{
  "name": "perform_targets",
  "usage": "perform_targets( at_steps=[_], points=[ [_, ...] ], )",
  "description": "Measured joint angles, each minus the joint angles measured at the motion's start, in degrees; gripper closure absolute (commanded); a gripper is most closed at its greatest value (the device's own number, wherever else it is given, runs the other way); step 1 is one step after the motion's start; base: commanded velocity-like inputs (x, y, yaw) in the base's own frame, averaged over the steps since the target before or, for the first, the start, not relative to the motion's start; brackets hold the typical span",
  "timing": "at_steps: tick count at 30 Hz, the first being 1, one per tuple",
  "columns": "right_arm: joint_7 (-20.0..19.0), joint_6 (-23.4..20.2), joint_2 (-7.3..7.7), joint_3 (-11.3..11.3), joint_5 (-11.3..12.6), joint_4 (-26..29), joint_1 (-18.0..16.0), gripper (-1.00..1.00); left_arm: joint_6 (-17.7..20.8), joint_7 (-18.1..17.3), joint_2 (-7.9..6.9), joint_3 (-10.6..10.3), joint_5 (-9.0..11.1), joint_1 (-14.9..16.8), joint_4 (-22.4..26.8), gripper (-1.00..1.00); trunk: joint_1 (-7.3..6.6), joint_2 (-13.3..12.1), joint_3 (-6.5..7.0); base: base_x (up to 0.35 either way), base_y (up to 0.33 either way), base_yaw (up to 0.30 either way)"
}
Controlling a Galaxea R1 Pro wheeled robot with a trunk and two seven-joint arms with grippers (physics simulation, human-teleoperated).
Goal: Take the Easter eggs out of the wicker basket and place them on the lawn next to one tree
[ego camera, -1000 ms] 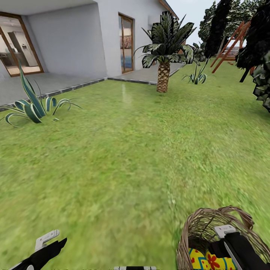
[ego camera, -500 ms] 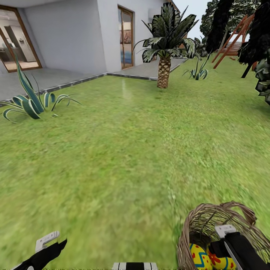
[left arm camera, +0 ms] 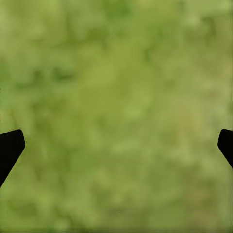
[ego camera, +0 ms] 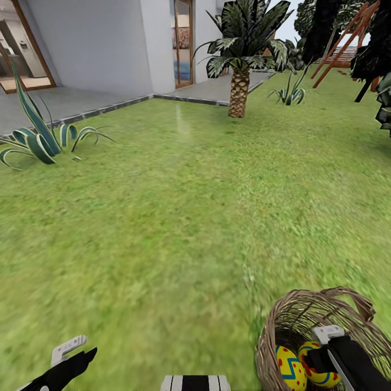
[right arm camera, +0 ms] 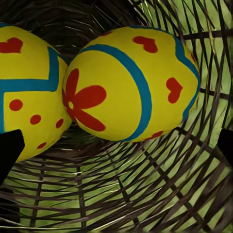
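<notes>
Right wrist view shows two Easter eggs (right arm camera: 131,82) touching inside the wicker basket (right arm camera: 145,194), right gripper (right arm camera: 116,150) spread; left gripper (left arm camera: 116,145) spread above the lawn (left arm camera: 116,73).

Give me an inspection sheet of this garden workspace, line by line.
Surface: lawn, green, mottled.
Job's things: wicker basket at lower right; two Easter eggs visible inside, touching; a third cannot be seen.
Clutter: nothing seen.
Grippers: right gripper open inside the basket, short of the eggs; left gripper open over grass.
Cables: nothing seen.
Surroundings: palm, spiky striped plant, white house, grey paving.
</notes>
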State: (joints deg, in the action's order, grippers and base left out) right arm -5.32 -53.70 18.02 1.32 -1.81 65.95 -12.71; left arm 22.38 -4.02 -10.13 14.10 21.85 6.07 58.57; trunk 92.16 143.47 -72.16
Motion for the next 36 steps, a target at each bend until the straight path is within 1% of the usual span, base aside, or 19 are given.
perform_targets(
  at_steps=[16,18,20,23,36],
  points=[
    [-0.02,-0.02,0.34,-0.10,0.13,0.63,-0.01,-1.00,0.02,-0.09,0.27,0.00,0.04,0.02,-0.07,-1.00,0.00,0.00,0.00,0.000,0.000,0.000],
    [-0.01,-0.02,0.38,-0.66,0.12,0.77,-0.01,-1.00,0.01,-0.04,0.64,0.00,0.02,0.01,-0.08,-1.00,0.00,0.00,0.00,0.000,0.000,0.000],
    [0.12,-0.02,0.37,-2.96,-0.10,0.89,-0.02,-1.00,0.00,-0.01,0.88,0.00,0.01,0.00,-0.08,-1.00,0.00,0.00,0.00,0.000,0.000,0.000],
    [0.13,-0.02,0.35,-4.04,-0.20,0.94,-0.01,-1.00,0.00,0.00,0.95,0.00,0.00,0.00,-0.09,-1.00,0.00,0.00,0.00,0.000,0.000,0.000],
    [0.15,-0.03,0.33,-4.41,-0.46,0.96,-0.02,-1.00,0.00,0.00,1.02,-0.09,0.00,-0.02,-0.88,-1.00,0.00,0.00,0.00,0.000,0.000,0.000]
  ],
)
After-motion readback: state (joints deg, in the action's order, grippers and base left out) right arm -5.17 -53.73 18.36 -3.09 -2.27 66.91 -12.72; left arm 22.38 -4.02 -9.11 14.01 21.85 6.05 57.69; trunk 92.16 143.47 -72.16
